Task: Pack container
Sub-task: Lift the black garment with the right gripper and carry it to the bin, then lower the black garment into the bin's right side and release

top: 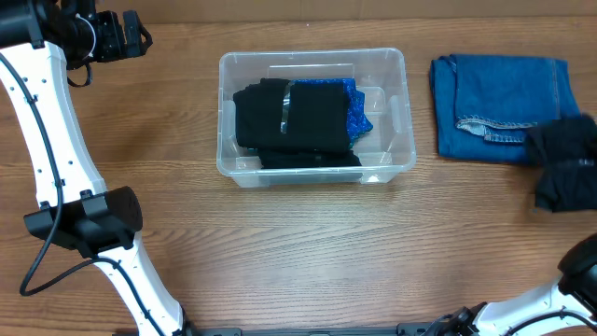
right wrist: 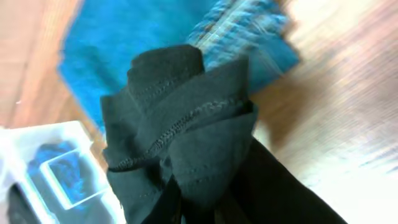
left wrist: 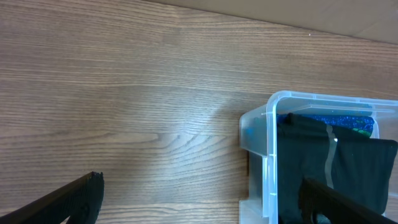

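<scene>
The clear plastic container [top: 225,112] stands at the table's middle. It holds folded black clothes [top: 298,117] and a blue patterned item [top: 355,110]. It also shows in the left wrist view [left wrist: 271,124] and the right wrist view [right wrist: 25,140]. Folded blue jeans [top: 499,93] lie to its right on the table. My right gripper [top: 560,187] is shut on a bunched black garment [right wrist: 186,137], held over the jeans' front right corner; the cloth hides its fingers. My left gripper [left wrist: 202,202] is open and empty, raised at the far left, left of the container.
The wooden table [top: 308,252] runs under everything. The left arm's white links and black base joint [top: 84,219] stand at the left front. The right arm's base [top: 583,271] shows at the bottom right corner.
</scene>
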